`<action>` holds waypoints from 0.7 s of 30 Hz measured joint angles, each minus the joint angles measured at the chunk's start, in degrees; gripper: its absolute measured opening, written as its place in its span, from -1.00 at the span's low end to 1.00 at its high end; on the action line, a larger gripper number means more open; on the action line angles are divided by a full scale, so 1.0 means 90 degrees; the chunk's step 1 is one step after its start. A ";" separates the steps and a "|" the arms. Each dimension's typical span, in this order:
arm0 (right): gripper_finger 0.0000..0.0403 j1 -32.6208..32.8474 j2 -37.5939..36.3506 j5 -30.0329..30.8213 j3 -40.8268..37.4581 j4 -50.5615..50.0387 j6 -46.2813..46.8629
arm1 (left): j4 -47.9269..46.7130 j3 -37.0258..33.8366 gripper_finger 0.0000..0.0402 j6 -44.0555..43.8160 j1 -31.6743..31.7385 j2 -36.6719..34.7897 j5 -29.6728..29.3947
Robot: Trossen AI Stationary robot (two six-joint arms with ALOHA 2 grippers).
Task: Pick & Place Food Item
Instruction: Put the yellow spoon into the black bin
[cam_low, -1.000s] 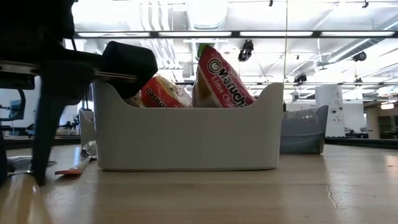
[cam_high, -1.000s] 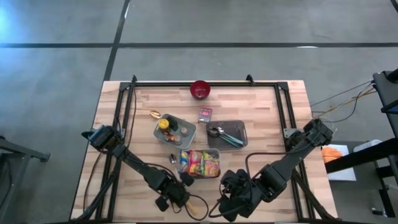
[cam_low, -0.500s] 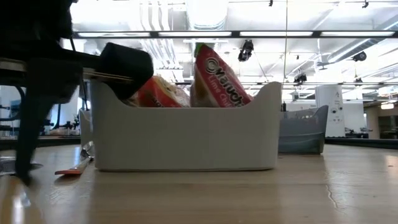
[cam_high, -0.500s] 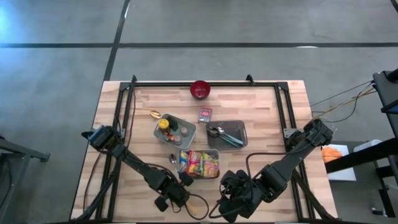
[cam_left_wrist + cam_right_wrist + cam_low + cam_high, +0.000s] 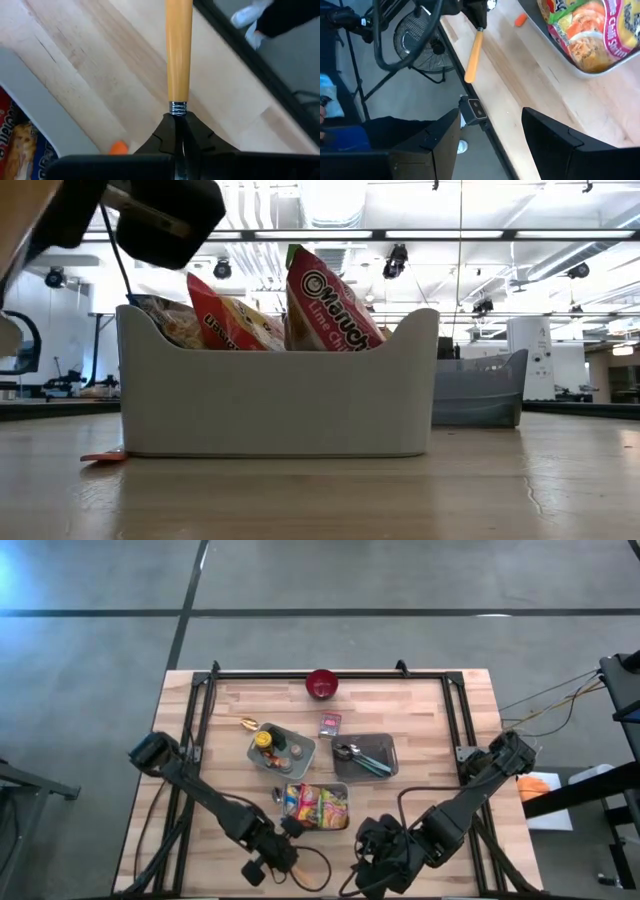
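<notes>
A white bin (image 5: pixel 270 410) near the table's front edge holds several noodle packets (image 5: pixel 318 806), which stand upright in it (image 5: pixel 325 300). My left gripper (image 5: pixel 290 840) hovers at the bin's near left corner, shut on a utensil with a wooden handle (image 5: pixel 178 50). The utensil's working end is hidden. My right gripper (image 5: pixel 490 150) hangs open above the near edge, right of the bin, with nothing between its fingers. My left gripper pinches the utensil between its two fingers at the metal ferrule (image 5: pixel 178 107), where the wooden handle begins. The fingers slant down from above. The handle (image 5: pixel 473 50) runs on past the fingertips toward the table's near edge and is lifted clear of the wood.
A small orange piece (image 5: pixel 119 147) lies on the table beside the bin (image 5: pixel 100 456). Farther back stand a grey tray with utensils (image 5: pixel 366 755), a tray with bottles (image 5: pixel 280 748), a loose packet (image 5: pixel 331 725) and a red bowl (image 5: pixel 322 684).
My left gripper has risen with the wooden-handled utensil, which lay on the table by the near edge and now hangs clear. The white bin has slid a little toward the table's left and near edges.
</notes>
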 joint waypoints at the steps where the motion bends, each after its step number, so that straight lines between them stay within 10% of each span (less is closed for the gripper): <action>1: 0.03 0.0018 -0.0001 0.0001 0.0021 -0.0003 -0.0164 | 0.0013 0.0000 -0.98 -0.0162 0.0000 -0.0045 0.0033; 21: 0.03 0.0203 -0.0013 0.0942 0.0930 0.0258 -0.5638 | 0.2186 0.0019 -0.99 -0.4461 0.0941 -0.1875 0.1516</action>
